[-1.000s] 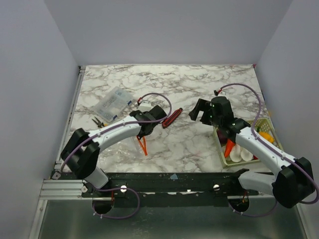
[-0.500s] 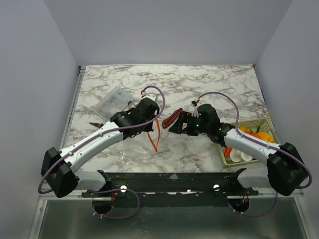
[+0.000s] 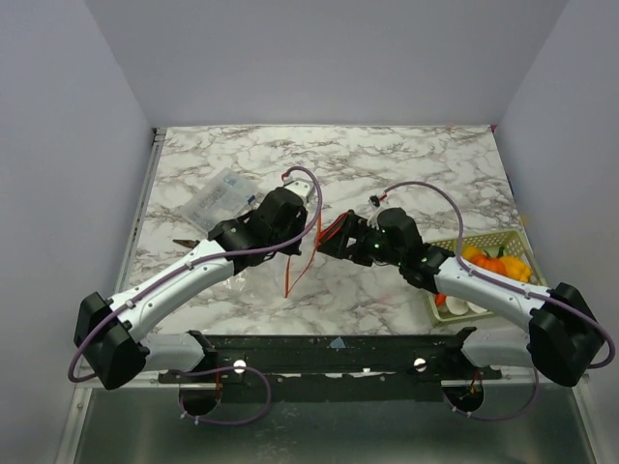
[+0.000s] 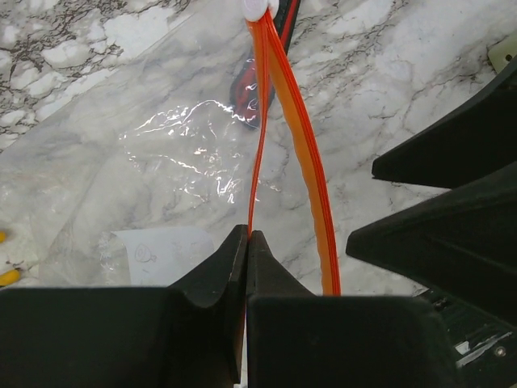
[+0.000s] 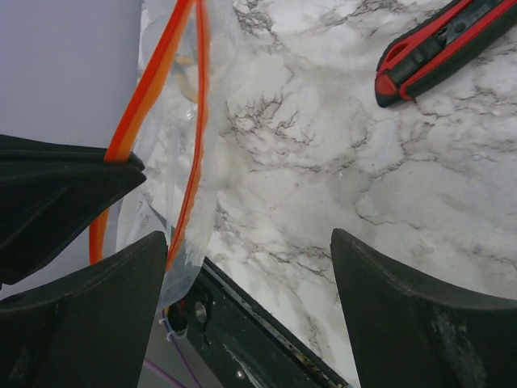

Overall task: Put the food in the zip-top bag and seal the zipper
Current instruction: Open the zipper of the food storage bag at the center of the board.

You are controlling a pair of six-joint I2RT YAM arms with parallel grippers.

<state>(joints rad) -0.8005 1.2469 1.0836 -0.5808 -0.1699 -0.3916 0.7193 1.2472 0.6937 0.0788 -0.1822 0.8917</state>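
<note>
My left gripper (image 4: 248,236) is shut on one lip of the zip-top bag's orange-red zipper (image 4: 260,121). The other lip (image 4: 305,170) bows away, so the mouth gapes. The clear bag (image 4: 153,153) hangs below. In the top view the left gripper (image 3: 302,237) holds the zipper (image 3: 296,269) above the table's middle. My right gripper (image 3: 335,242) is open and empty right beside the bag's mouth. In the right wrist view its fingers (image 5: 81,323) spread wide, with the zipper (image 5: 192,137) by the left finger. The food (image 3: 488,261) lies in a basket.
A yellow-green basket (image 3: 432,302) stands at the right near edge. A slim red-and-black utility knife lies on the marble behind the bag. A clear bag with a blue strip (image 3: 221,196) lies at the back left, small pliers (image 3: 187,238) next to it.
My left gripper has lifted the bag and carried it rightward toward the middle. My right gripper has swung left from beside the basket to the bag's mouth.
</note>
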